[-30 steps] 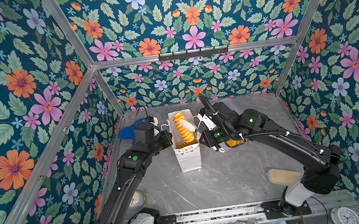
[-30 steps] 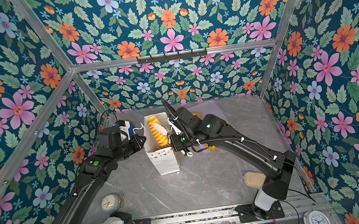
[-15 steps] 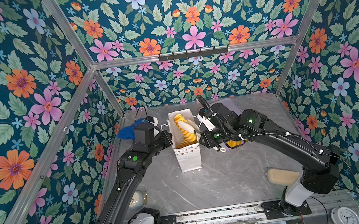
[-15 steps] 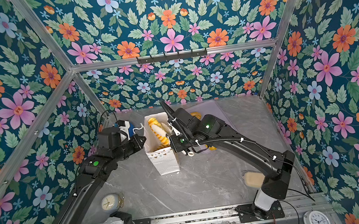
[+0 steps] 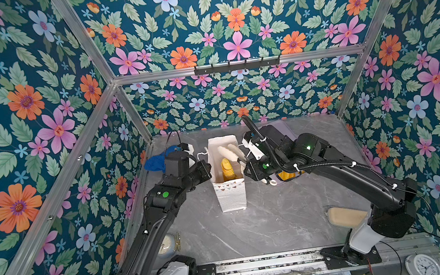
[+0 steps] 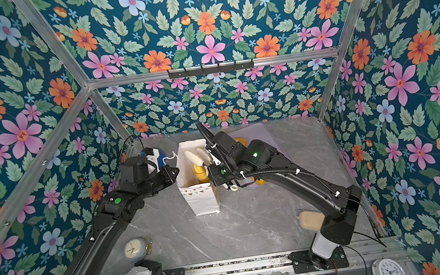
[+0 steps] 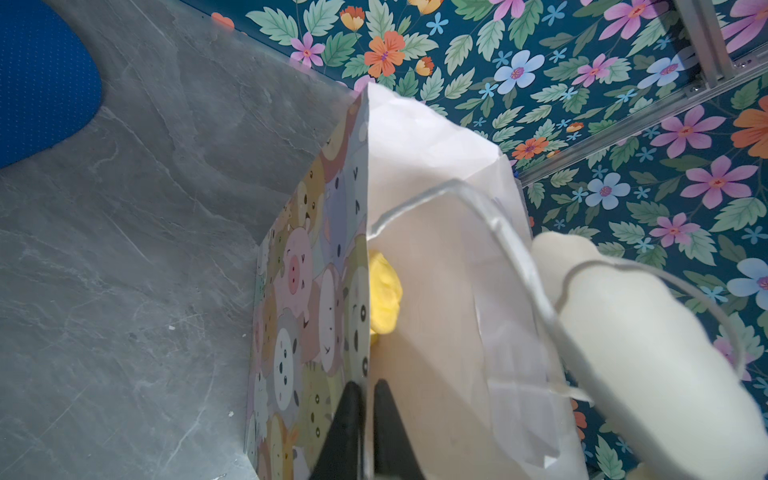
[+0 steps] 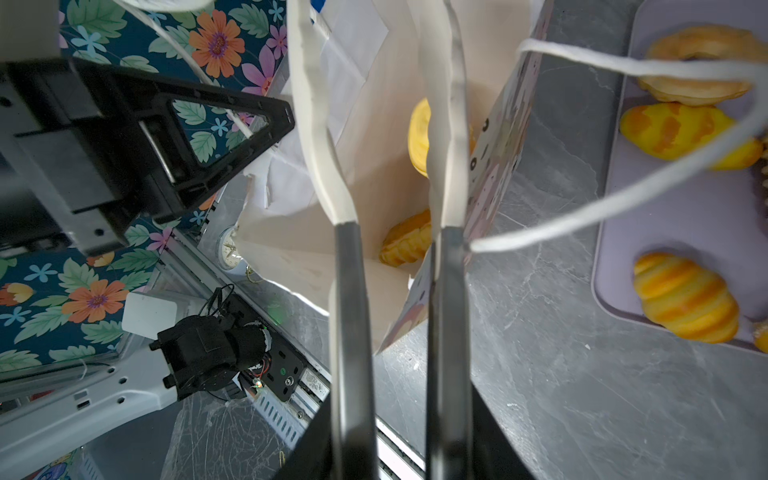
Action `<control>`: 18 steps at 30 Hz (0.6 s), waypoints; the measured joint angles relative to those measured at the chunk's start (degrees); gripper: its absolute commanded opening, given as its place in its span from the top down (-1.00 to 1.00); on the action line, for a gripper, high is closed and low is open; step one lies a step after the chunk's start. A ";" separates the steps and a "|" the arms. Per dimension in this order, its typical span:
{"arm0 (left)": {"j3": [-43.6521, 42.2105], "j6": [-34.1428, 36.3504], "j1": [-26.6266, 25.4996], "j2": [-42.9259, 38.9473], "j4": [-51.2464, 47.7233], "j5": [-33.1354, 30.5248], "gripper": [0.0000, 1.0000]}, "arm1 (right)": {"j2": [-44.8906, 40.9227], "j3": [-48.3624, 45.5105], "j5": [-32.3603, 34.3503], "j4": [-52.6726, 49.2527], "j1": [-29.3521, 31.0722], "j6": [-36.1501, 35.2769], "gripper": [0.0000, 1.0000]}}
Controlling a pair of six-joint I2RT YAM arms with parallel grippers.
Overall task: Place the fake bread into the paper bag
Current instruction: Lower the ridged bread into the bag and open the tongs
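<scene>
1. The bag (image 5: 232,197) (image 6: 202,201) stands upright near the middle of the table (image 5: 267,224), mouth up. In the left wrist view its outer side wall (image 7: 307,291) carries a cartoon-animal print.
2. Left gripper (image 5: 209,171) (image 6: 176,173) (image 7: 365,384): the black fingers are pinched close together on the rim of the bag's wall on the left arm's side, one finger inside and one outside.
3. Right gripper (image 5: 250,170) (image 6: 196,154) (image 8: 374,50): the white-tipped fingers reach into the bag's mouth from above. They are parted by a modest gap with nothing between them. One finger lies just beside the bag wall nearer the tray; contact cannot be told.
4. Bread (image 5: 227,169) (image 6: 199,172) (image 7: 384,299) (image 8: 417,137): yellow pieces lie inside the bag, below the right fingers. The right wrist view shows at least two.
5. The lilac tray (image 5: 284,128) (image 6: 259,136) (image 8: 706,216) lies flat beside the bag on the right arm's side. A croissant (image 8: 685,299) and at least two more pieces rest on it. In both top views the right arm hides most of the tray.
6. A cord handle (image 8: 602,60) hangs loose on the bag's tray side.
7. Also on the table:
   - a blue cloth (image 5: 154,162) (image 7: 37,75) at the back left
   - a beige oblong (image 5: 341,214) (image 6: 309,220) by the right arm's base
   - a clock (image 6: 134,248) by the left arm's base
</scene>
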 measured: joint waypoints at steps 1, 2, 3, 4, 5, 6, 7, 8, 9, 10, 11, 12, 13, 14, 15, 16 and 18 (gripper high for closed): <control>0.00 0.00 0.00 0.00 0.00 0.00 0.76 | -0.02 0.22 0.02 0.04 0.00 -0.02 0.25; 0.00 0.00 0.00 0.00 0.00 0.00 0.74 | -0.07 0.37 0.02 0.04 0.02 -0.22 0.25; 0.00 0.00 0.00 0.00 0.00 0.00 0.70 | -0.07 0.55 0.04 0.00 0.04 -0.22 0.25; 0.00 0.00 0.00 0.00 0.02 0.00 0.64 | -0.11 0.66 0.07 0.00 0.04 -0.22 0.25; 0.00 0.00 0.00 0.00 0.00 0.00 0.61 | -0.17 0.79 0.09 -0.02 0.04 -0.22 0.25; 0.00 0.00 0.00 0.02 0.00 0.02 0.57 | -0.26 0.92 0.20 -0.07 0.04 -0.24 0.26; 0.00 0.00 0.00 0.04 0.00 0.02 0.53 | -0.37 1.05 0.31 -0.13 0.04 -0.37 0.26; 0.00 0.00 0.00 0.04 0.00 0.02 0.50 | -0.50 1.18 0.44 -0.22 0.04 -0.37 0.26; 0.00 0.00 0.00 0.04 0.00 0.02 0.46 | -0.68 1.29 0.59 -0.35 0.04 -0.37 0.25; 0.00 0.00 0.00 0.04 0.00 0.02 0.43 | -0.79 1.44 0.74 -0.48 0.04 -0.37 0.26; 0.00 0.00 0.00 0.04 0.00 0.02 0.41 | -0.90 1.62 0.90 -0.59 0.04 -0.37 0.26; 0.00 0.00 0.00 0.04 0.00 0.02 0.40 | -0.98 1.84 0.94 -0.61 0.04 -0.37 0.26; 0.00 0.00 0.00 0.04 0.00 0.02 0.39 | -1.05 2.01 1.05 -0.61 0.04 -0.39 0.27; 0.00 -0.02 0.00 0.04 0.00 0.02 0.39 | -1.14 2.16 1.31 -0.66 0.07 -0.39 0.27; 0.00 -0.02 0.00 0.04 0.00 0.02 0.39 | -1.20 2.38 1.38 -0.72 0.07 -0.42 0.27; 0.00 -0.02 0.00 0.09 0.00 0.02 0.39 | -1.29 2.64 1.46 -0.81 0.07 -0.52 0.28; 0.00 -0.02 0.00 0.15 0.00 0.02 0.39 | -1.66 2.91 1.97 -0.87 0.09 -0.61 0.28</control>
